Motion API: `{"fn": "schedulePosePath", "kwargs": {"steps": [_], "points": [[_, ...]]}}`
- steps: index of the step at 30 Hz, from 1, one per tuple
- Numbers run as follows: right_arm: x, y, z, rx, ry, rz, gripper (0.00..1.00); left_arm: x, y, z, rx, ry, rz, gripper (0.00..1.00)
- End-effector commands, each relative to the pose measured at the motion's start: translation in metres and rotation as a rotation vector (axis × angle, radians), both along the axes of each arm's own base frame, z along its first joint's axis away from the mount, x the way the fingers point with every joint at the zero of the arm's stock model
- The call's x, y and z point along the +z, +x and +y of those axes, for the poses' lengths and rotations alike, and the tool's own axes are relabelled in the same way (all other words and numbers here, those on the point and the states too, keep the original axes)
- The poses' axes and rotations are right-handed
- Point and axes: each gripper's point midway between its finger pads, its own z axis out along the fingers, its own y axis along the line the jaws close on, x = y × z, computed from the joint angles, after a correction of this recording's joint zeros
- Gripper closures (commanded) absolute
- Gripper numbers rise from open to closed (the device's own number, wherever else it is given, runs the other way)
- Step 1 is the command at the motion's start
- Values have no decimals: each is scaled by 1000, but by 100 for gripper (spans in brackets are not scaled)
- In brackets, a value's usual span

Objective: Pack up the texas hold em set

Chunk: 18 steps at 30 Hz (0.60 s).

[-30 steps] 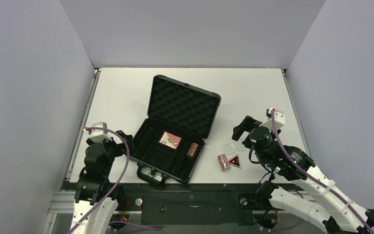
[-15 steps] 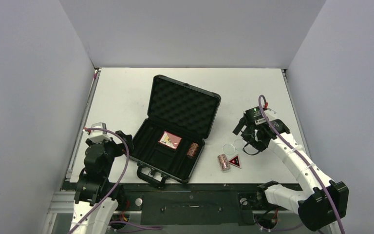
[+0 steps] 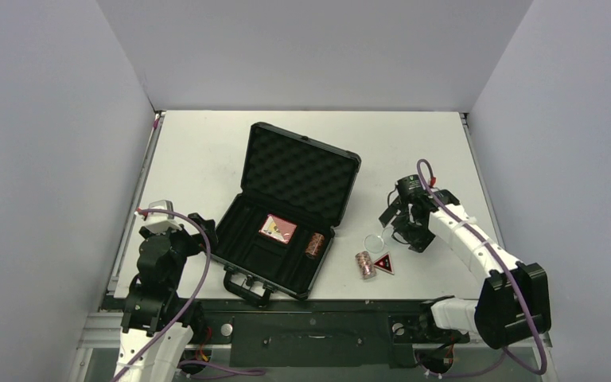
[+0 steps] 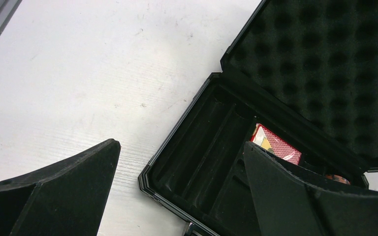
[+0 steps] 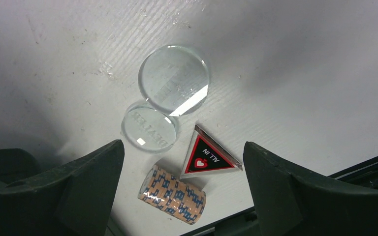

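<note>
The left claw [image 3: 196,228] hovers at the black case's [image 3: 298,171] near-left corner, jaws apart and empty. The case lies open mid-bench [image 3: 199,151], its egg-crate foam lid raised, holding one pink card box [image 3: 277,228] and one reddish-brown chip roll [image 3: 314,244]. Right of it lie a second chip roll [image 5: 173,194], one red-black triangle [image 5: 207,158] and two clear discs [image 5: 173,80], all under the right claw [image 5: 182,147], jaws apart and empty.

One open black case [image 3: 301,171], one pink card box [image 3: 278,228], two chip rolls [image 3: 314,243] [image 3: 365,264], two clear discs [image 5: 174,79] [image 5: 150,126], one red-black triangle [image 5: 207,158]
</note>
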Motion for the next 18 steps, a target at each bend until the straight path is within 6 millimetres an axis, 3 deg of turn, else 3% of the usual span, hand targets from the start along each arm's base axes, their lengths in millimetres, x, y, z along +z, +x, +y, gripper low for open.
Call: {"fn": "schedulePosePath", "kwargs": {"steps": [1, 18], "points": [[-8, 15, 2, -27, 12, -13, 14, 19, 4, -1, -1, -10, -68, 4], [-40, 43, 1, -26, -25, 57, 14, 17, 5, -2, -8, -8, -64, 4]]}}
